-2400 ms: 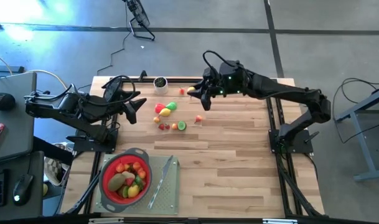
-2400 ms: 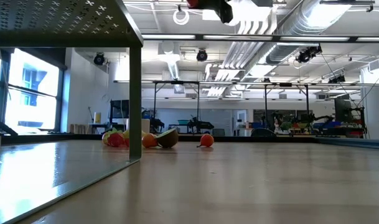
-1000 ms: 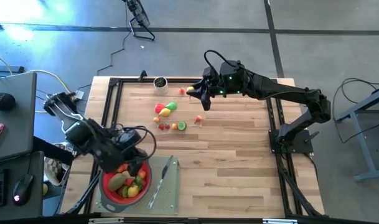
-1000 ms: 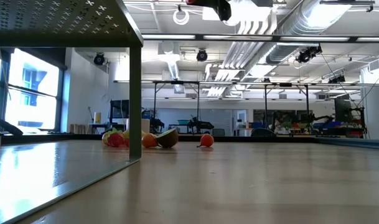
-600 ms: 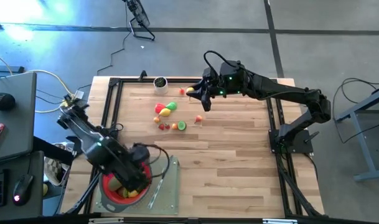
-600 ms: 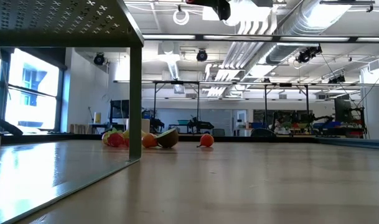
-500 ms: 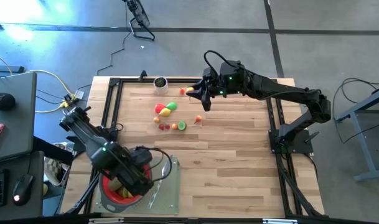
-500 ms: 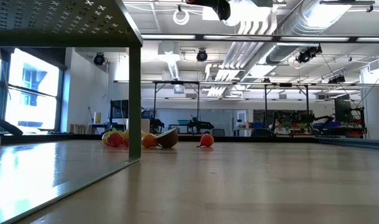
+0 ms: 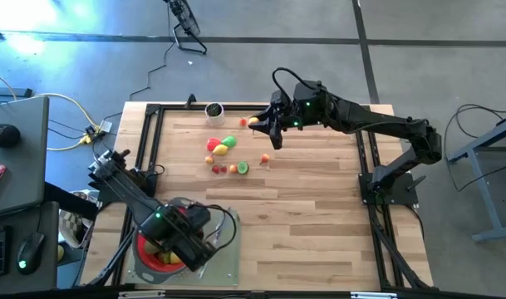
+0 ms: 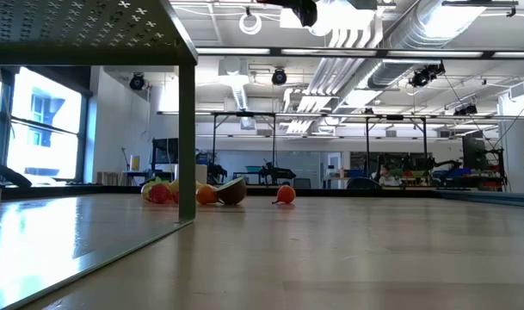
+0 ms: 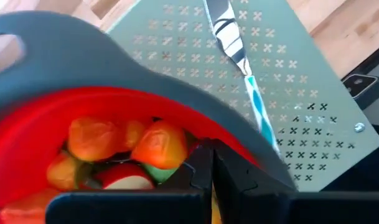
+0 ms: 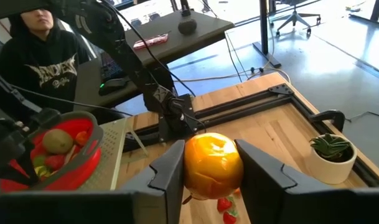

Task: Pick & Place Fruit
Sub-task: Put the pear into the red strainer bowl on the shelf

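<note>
My right gripper (image 9: 258,124) hovers over the table's far middle, shut on a round orange fruit (image 12: 213,163). Loose fruits lie on the wood below and to its left: a red, yellow and green cluster (image 9: 222,146), small ones (image 9: 232,168) and a single one (image 9: 265,158). At the near left a red strainer (image 9: 144,249) holds several fruits (image 11: 158,143). My left gripper (image 11: 206,155) hangs shut above the strainer's inside, pointing steeply down; in the high view its arm (image 9: 182,232) covers most of the strainer. My right gripper pinches the orange fruit between its two fingers (image 12: 167,168), one on each of its opposite sides (image 12: 192,165). The fingers come nearly level from the table's right side. The fruit is lifted clear, high above the wood. My left gripper: I cannot tell whether its shut tips touch the fruits in the strainer.
The strainer stands on a grey-green perforated board (image 11: 301,93), with a slim knife (image 11: 229,37) lying beside it. A small potted plant (image 9: 213,110) sits at the far edge. A person in a dark hoodie (image 12: 43,59) sits beyond the table's left side.
My left arm has swung toward the table's near edge, from the strainer's far rim to above its middle, sinking and tipping its gripper steeply downward; it has closed. The right gripper keeps still with the orange fruit.
</note>
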Controlling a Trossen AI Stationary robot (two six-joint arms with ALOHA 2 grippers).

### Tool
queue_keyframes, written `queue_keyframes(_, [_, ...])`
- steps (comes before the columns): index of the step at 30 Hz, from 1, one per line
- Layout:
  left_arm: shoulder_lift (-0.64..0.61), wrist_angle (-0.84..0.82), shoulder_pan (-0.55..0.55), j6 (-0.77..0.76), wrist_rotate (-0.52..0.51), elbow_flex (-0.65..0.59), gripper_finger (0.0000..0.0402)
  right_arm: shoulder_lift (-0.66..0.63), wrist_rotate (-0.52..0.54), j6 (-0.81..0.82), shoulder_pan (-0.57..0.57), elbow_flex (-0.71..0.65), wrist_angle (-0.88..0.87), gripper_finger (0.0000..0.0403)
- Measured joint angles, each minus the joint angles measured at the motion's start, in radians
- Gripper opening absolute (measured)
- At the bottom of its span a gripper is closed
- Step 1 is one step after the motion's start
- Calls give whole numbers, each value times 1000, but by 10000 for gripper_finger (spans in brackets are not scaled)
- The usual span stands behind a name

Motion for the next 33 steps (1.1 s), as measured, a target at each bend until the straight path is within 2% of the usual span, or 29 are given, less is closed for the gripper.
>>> queue_keyframes(11, [14,168,0,7,-76,0,0,0,-9,-25,0,0,-1,123])
queue_keyframes(23, [12,241,0,29,-181,0,0,0,-29,-43,0,0,-2,126])
queue_keyframes(27, [-30,225,0,39,-221,0,0,0,-29,-48,0,0,-2,119])
queue_keyframes(33, [-124,194,0,136,-348,0,0,0,-59,-47,0,0,-2,123])
